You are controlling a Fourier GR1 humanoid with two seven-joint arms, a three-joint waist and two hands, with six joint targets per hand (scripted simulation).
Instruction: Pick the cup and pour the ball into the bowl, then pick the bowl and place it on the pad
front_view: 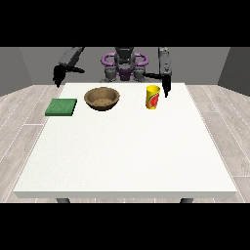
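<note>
Yellow cup [153,97], upright, right of wooden bowl [102,98]; green pad [61,107] at far left. Hand at the view's right [166,85] just beside cup; finger state cannot be told. Advice: close round the cup's middle, keeping it upright.

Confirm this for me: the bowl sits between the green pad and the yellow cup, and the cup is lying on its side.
Not quite. The front view shows the yellow cup standing upright, not on its side. The rest holds: the bowl sits between the green pad and the cup.
</note>
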